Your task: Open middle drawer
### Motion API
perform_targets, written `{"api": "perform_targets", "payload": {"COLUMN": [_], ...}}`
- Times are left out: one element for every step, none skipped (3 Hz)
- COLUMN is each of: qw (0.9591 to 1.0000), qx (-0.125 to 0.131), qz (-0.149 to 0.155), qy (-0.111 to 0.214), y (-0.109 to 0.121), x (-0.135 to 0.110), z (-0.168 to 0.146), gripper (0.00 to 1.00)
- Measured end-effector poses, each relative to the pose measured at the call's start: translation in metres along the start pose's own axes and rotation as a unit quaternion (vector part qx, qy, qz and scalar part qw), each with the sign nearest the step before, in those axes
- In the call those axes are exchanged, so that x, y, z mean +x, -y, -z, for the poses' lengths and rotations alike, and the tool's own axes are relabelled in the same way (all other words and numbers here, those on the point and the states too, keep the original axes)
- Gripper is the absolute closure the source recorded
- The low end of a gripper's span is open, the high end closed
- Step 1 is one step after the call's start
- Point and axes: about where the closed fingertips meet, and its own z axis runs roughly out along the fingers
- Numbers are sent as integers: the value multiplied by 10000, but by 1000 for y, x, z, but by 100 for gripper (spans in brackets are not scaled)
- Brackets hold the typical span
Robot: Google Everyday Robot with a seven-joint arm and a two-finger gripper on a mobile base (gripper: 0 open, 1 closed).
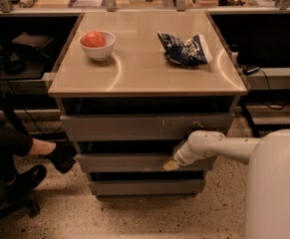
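The middle drawer (124, 162) is a wide plain grey front in the cabinet, between the taller scratched top front (144, 127) and the narrower bottom front (144, 186). It looks close to flush, with a dark gap above it. My gripper (171, 165) at the end of the white arm (214, 147) reaches in from the right and rests against the right part of the middle drawer's front, near its lower edge.
On the cabinet's tan top (144, 68) stand a white bowl with a red fruit (96, 44) and a blue chip bag (185, 50). A seated person's legs and shoes (50, 153) are at the left by the cabinet. Desks flank both sides.
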Motion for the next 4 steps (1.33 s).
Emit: {"api": "perform_targets", "payload": {"qw": [10000, 10000, 9999, 9993], "qx": [0, 0, 93, 282], "qz": [0, 0, -15, -211], "qy": [0, 0, -46, -137], "y": [0, 0, -11, -22], "x": [0, 0, 13, 40], "z": [0, 0, 7, 28], "gripper": [65, 89, 100, 100]}}
